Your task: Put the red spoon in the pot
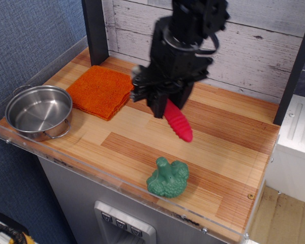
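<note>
My gripper (165, 104) is shut on the red spoon (178, 123) and holds it in the air above the middle of the wooden counter. The ribbed red handle hangs down and to the right from the fingers; the metal bowl end is hidden between them. The pot (38, 112) stands empty at the counter's front left corner, well to the left of the gripper.
A folded orange cloth (102, 90) lies between the pot and the gripper. A green toy broccoli (168, 178) sits near the front edge, below the spoon. A clear plastic rim (117, 173) runs along the counter's front. A dark post (95, 30) stands at the back left.
</note>
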